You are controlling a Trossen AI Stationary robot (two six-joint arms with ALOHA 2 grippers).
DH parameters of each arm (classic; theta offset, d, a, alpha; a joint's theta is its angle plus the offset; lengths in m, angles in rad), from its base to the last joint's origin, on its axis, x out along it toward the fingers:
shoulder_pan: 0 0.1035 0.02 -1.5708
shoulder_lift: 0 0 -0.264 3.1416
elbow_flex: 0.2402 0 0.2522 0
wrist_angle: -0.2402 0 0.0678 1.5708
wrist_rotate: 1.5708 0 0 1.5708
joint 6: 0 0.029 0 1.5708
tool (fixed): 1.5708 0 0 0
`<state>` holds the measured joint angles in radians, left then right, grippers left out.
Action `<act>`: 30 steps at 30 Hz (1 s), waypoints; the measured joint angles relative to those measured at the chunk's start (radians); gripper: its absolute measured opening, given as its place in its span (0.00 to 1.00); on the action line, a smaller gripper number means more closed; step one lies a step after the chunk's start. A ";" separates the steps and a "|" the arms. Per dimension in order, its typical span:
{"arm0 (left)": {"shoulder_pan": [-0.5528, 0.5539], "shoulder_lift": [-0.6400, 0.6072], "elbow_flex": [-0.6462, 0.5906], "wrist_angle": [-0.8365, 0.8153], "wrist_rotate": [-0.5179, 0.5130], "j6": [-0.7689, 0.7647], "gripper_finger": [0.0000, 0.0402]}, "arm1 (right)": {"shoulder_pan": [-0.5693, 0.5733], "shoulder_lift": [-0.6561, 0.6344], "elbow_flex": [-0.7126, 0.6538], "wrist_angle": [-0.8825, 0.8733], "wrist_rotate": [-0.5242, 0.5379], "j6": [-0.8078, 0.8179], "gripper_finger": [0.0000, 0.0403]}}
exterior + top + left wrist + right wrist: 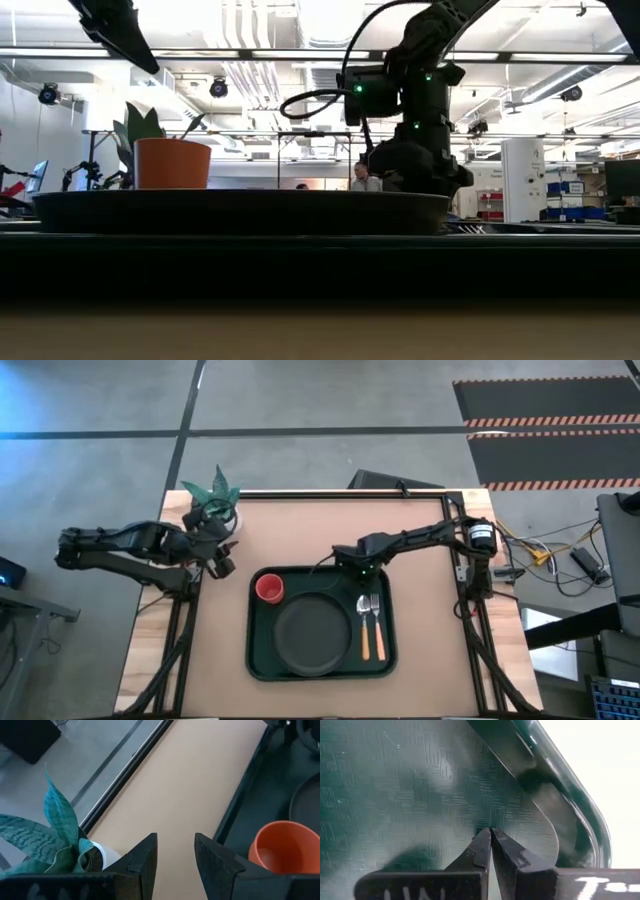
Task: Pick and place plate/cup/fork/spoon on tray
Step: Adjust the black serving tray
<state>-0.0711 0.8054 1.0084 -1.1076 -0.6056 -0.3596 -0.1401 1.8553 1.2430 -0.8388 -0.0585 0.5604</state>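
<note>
Your right gripper (357,572) is down, pinched closed and empty, at the tray's (258,660) far right corner. Plate (312,634), cup (269,588), fork (376,622) and spoon (363,624) are all lying on the tray. Your left gripper (222,563) is waiting part-open, empty, beside the plant (212,500).

Dark green tray (255,650), red cup (269,588), grey-black plate (312,635), orange-handled fork (376,628)

In the low view we see the tray (240,212) only as a dark edge-on band that hides the fork and spoon. The cup (282,847) is cut off by the left wrist picture's edge. People in the room behind are too small to make out.
</note>
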 joint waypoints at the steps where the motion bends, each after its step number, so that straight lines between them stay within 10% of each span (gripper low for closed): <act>1: 0.000 0.008 0.000 0.000 0.000 -0.002 0.28 | -0.010 0.000 0.000 0.000 -0.001 -0.010 0.02; 30: 0.000 -0.017 0.002 -0.001 0.000 -0.001 0.28 | -0.104 0.003 -0.121 0.018 0.025 0.037 0.02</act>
<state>-0.0711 0.7884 1.0100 -1.1088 -0.6052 -0.3607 -0.2440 1.8580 1.1218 -0.8206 -0.0334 0.5978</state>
